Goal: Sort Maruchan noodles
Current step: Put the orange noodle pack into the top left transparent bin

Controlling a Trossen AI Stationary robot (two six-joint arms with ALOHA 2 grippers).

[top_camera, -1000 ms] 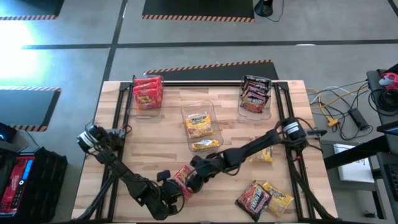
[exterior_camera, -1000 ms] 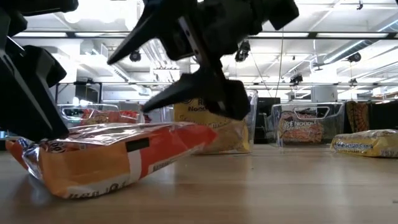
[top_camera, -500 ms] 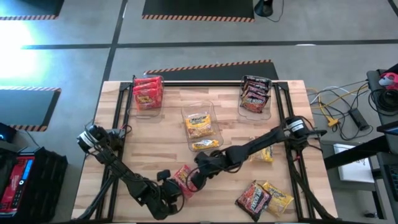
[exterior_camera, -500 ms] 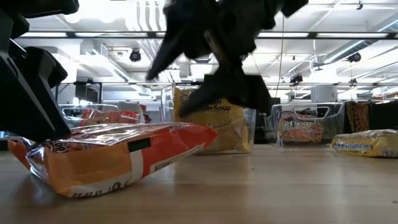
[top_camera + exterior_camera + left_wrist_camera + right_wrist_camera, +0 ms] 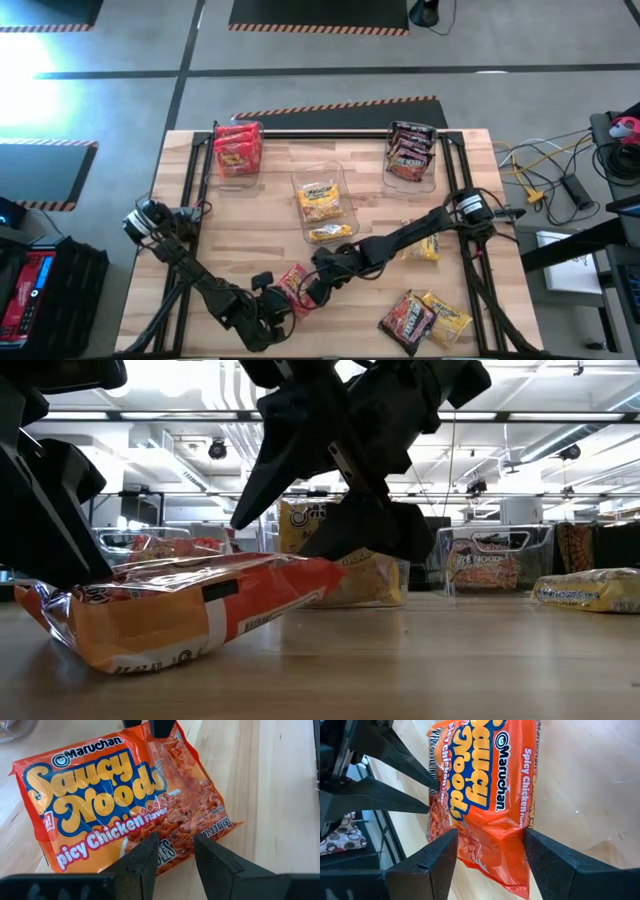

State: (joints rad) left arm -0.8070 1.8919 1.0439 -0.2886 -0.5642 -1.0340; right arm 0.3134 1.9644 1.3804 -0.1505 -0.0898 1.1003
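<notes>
The left claw [image 5: 283,303] pinches one end of the orange Spicy Chicken packet [image 5: 296,285], its fingers [image 5: 142,862] narrow on the packet's edge. The right claw [image 5: 318,283] hangs spread wide at the packet's opposite end, its fingers [image 5: 437,857] straddling the wrapper without closing on it. This packet lies on the desk [image 5: 270,195] near the front edge. Behind it stands the middle clear bin [image 5: 322,199] holding yellow packets [image 5: 320,200]. To the packet's right lie a dark packet [image 5: 406,318] and a loose yellow packet [image 5: 444,313].
</notes>
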